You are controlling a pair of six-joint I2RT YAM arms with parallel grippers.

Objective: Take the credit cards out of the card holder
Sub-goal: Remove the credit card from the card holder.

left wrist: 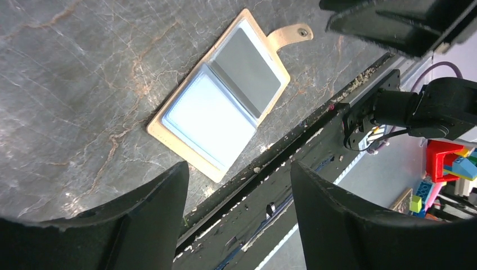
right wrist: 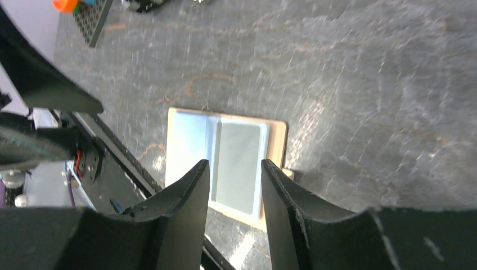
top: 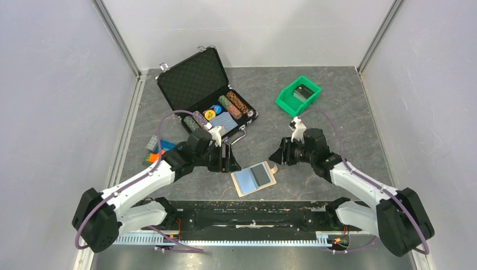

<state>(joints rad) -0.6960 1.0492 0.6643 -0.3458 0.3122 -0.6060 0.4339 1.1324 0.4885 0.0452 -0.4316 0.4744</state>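
The card holder [top: 274, 167] lies spread open and flat on the table, between the two grippers and near the front edge. One of the credit cards, light blue [top: 246, 180], fills its left face and a grey card [top: 262, 175] fills its right face. My left gripper [top: 230, 160] hovers just left of it, open and empty. In the left wrist view the card holder [left wrist: 289, 35] sits beyond the left gripper [left wrist: 239, 166]. My right gripper [top: 274, 155] hangs to the right, jaws apart with nothing between them. In the right wrist view this gripper [right wrist: 235, 163] is above the grey card [right wrist: 239, 152].
An open black chip case [top: 194, 76] with poker chips stands at the back left. A green bin [top: 298, 95] holding a dark object sits at the back right. Toy bricks [top: 154, 147] lie at the left. The black base rail [top: 253, 216] runs just in front of the holder.
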